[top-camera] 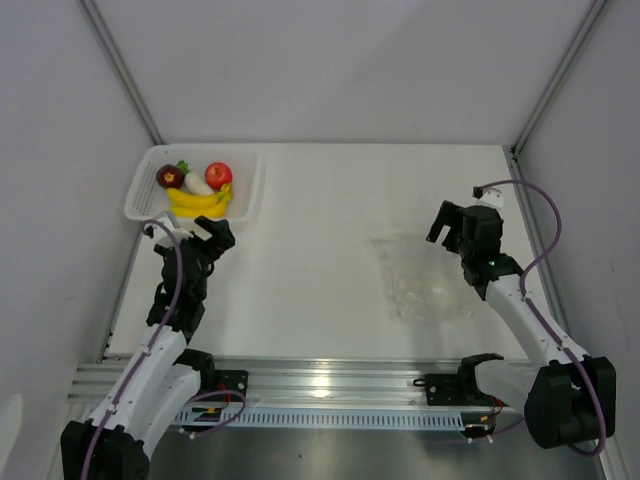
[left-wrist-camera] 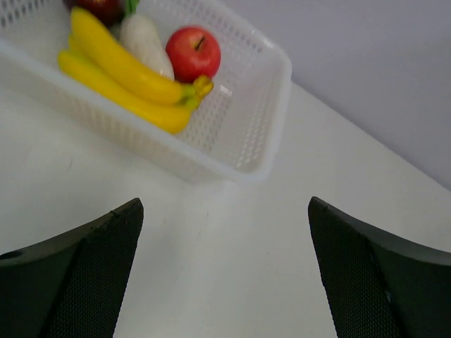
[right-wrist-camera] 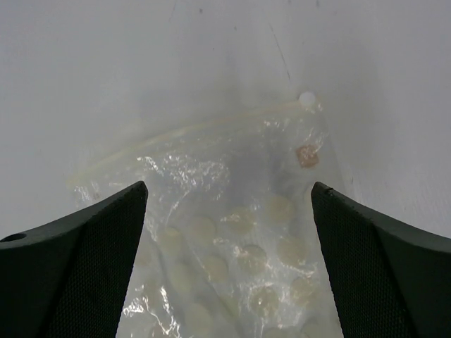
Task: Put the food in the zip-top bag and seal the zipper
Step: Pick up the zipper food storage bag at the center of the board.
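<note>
The left pincer (left-wrist-camera: 225, 271) hangs well above a white tabletop (top-camera: 320, 200), its two dark fingers spread wide with nothing between them. Just ahead of its fingertips sits a white plastic mesh basket (left-wrist-camera: 275, 98), resting flat on the table, and no finger touches it. All the toy food lies inside. A yellow banana bunch (left-wrist-camera: 127, 70) stretches along the basket wall closest to the pincer. Behind it, farther from the pincer, a white radish with a green top (left-wrist-camera: 144, 44) lies against the bananas. A round red apple (left-wrist-camera: 192, 53) sits to the radish's right and touches it. A dark purple-red round fruit (top-camera: 169, 177) sits to the radish's left, at the far left of the basket.

Well apart, on the other side of the table, the right pincer (top-camera: 455, 222) is also spread wide and holds nothing. Directly beneath and between its fingers lies a clear, crinkly, roughly square plastic zip-top bag (right-wrist-camera: 225, 232), flat on the table and hard to pick out against the white. The bag's thin pale zipper strip (right-wrist-camera: 190, 130) runs crosswise along the edge just beyond the fingertips. Whether the strip is pressed closed or open I cannot tell. No food is in the bag.
</note>
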Available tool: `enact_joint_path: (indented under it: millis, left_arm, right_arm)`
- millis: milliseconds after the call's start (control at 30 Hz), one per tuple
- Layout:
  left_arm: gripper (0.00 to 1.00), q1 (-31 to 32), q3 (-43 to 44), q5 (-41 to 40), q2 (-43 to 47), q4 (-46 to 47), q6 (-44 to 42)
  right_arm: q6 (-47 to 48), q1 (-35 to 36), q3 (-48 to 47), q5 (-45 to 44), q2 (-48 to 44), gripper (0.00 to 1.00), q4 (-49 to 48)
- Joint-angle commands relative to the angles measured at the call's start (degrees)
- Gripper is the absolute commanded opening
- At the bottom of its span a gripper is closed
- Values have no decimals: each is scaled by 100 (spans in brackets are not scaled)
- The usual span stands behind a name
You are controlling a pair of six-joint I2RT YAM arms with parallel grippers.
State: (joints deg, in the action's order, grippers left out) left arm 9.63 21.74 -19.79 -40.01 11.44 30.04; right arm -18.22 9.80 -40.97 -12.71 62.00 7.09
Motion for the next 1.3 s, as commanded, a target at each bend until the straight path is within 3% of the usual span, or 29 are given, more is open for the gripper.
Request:
enact_joint_path:
  millis: [0, 67, 167, 233, 333, 467, 800, 967, 1200, 1267]
  left_arm:
    - [100, 13, 663, -94, 151, -2282, 1684]
    - [99, -5, 981, -61, 221, -3321, 2056]
    - [100, -163, 965, 1063, 501, -3062, 1444]
    - [100, -181, 824, 1363, 704, -3060, 1426]
    - [99, -181, 561, 1644, 1204, -2876, 1268]
    - [99, -181, 533, 1619, 1548, -3103, 1049]
    - [100, -181, 964, 2181, 1092, -3588, 802]
    - [99, -181, 964, 2208, 1258, -3596, 600]
    - [100, -181, 999, 2339, 1198, -3631, 678]
    - [99, -181, 1043, 2462, 1145, -3623, 705]
  right_arm:
    - [-349, 171, -340, 15, 5, 99, 837]
    - [-925, -3, -490, 336, 198, 99, 1030]
    - [-1130, -425, -605, 1775, 540, 99, 691]
    - [-1403, -427, -1252, 1702, 1034, 99, 994]
    - [-1562, -260, -2603, 958, 2498, 99, 2503]
    - [-1931, -137, -3555, 481, 3781, 99, 3191]
    - [-2572, 461, -4981, -363, 5286, 99, 4432]
    - [-2871, 645, -4824, -442, 5218, 98, 4423]
    - [-2872, 786, -4402, -364, 4778, 76, 4221]
    - [-2845, 821, -4184, -381, 4577, 60, 4134]
